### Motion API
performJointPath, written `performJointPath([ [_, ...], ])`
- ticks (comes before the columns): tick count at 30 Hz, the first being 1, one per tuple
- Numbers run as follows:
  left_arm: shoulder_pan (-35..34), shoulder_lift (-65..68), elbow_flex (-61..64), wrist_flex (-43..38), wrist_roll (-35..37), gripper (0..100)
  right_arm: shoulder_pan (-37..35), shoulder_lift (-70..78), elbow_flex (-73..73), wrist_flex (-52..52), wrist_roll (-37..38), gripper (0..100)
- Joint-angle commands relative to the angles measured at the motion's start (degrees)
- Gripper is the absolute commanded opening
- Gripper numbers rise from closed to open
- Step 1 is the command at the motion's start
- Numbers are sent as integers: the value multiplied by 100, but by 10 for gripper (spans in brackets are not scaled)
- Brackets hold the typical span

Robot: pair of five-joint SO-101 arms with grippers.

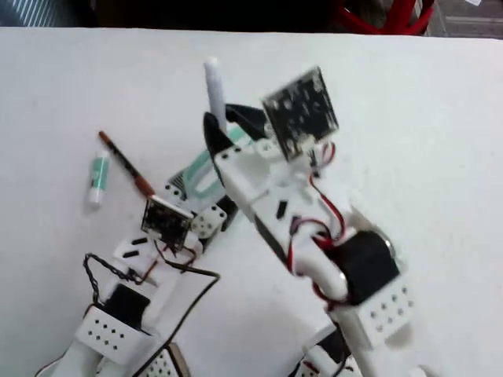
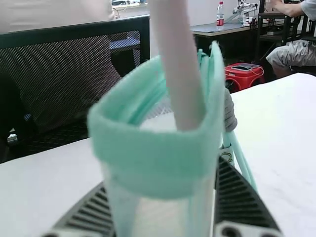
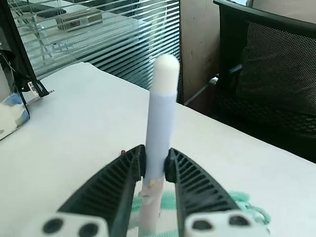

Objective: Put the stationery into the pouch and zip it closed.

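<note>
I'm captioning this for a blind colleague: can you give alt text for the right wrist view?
The right gripper clamps a pale marker upright, rounded cap up, its lower end by the green pouch. They are above a white table, with a black mesh chair behind.

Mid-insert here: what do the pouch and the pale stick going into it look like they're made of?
The pouch: soft, matt mint fabric band, folded at the rim; the panel below looks translucent, likely plastic. The pale stick: smooth, rigid, probably plastic, with a rounded tip.
</note>
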Motion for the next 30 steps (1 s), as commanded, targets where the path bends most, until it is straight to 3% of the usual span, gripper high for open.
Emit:
performJointPath([
  [1,-66,-57,-105,-149,53,222,84,-743,448,-110,396,17],
  [8,-57,-57,-97,-149,53,222,75,-1411,1134,57,1231,46],
  [14,-31,-57,-88,-132,53,222,75,-1420,1143,418,1152,295],
  [22,-22,-57,-79,-114,53,222,154,-1411,1046,259,1169,255],
  [26,-22,-57,-79,-114,53,221,804,-1411,1002,251,1125,255],
  [30,-22,-57,-79,-114,53,221,2000,-1411,1240,268,431,255],
])
